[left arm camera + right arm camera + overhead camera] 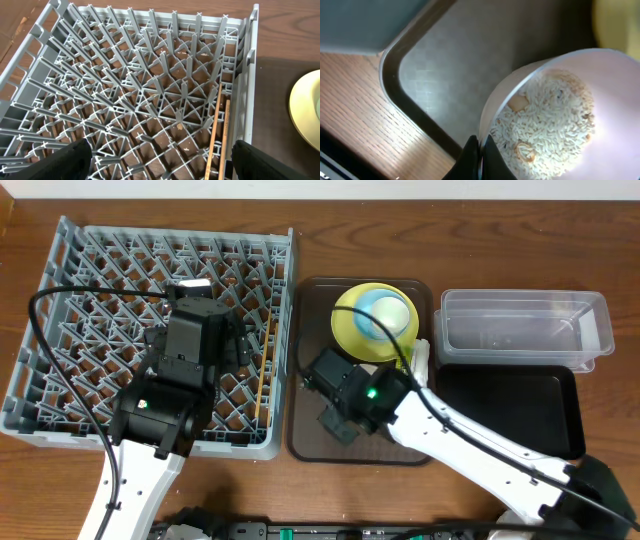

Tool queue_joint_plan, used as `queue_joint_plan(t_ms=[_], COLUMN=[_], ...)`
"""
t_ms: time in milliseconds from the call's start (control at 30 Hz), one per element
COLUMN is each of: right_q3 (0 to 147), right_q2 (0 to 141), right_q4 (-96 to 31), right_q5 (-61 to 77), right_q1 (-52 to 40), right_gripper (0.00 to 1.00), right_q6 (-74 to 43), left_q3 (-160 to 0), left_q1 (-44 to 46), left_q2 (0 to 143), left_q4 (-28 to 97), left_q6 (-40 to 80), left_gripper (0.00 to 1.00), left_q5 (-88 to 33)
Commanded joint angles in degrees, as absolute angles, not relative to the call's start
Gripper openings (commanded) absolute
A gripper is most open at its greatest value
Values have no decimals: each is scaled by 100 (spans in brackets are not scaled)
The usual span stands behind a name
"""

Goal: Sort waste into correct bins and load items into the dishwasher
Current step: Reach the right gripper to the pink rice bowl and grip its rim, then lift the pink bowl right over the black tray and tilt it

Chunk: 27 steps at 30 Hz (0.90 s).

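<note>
My right gripper (481,150) is shut on the rim of the white bowl (555,110), which holds white rice scraps (545,120), over the dark brown serving tray (445,60). In the overhead view this gripper (337,418) is above the tray's left half, and my arm hides most of the bowl. My left gripper (160,150) is open and empty above the grey dish rack (150,80); it also shows in the overhead view (238,345). Two chopsticks (218,135) lie along the rack's right side (265,370). The light blue bowl (385,312) sits on the yellow plate (350,330).
The brown serving tray (305,440) lies between the rack (60,270) and the bins. The clear tub (525,330) stands at the back right, with the black tray (510,410) in front of it. A white object (422,360) lies at the serving tray's right edge.
</note>
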<state>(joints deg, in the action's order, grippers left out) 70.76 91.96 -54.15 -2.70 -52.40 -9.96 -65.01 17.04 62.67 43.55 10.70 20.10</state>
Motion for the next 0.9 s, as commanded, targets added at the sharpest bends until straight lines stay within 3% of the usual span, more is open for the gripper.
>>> queue_joint_plan(t_ms=[0, 200, 400, 500, 867], right_q3=[7282, 7279, 7247, 7105, 6270], right_q2=[8879, 8322, 7540, 7107, 6912], right_q4=[-5640, -6141, -6410, -6479, -6434], right_q5=[-764, -733, -67, 639, 2950], right_q1=[-5151, -4541, -3315, -2241, 89], right_gripper=[1, 1, 1, 1, 1], right_q6=[-1734, -2340, -2353, -2080, -786], left_q3=[-6608, -6608, -6608, -6608, -6608], left_q1=[1699, 1699, 1699, 1699, 1699], left_q2=[6285, 6287, 6287, 6285, 6287], left_q4=[4370, 4370, 4370, 4370, 4370], left_q6=[1142, 1142, 1142, 1142, 1142], left_gripper=[92, 92, 92, 92, 92], left_q5=[2128, 2128, 2128, 2128, 2128])
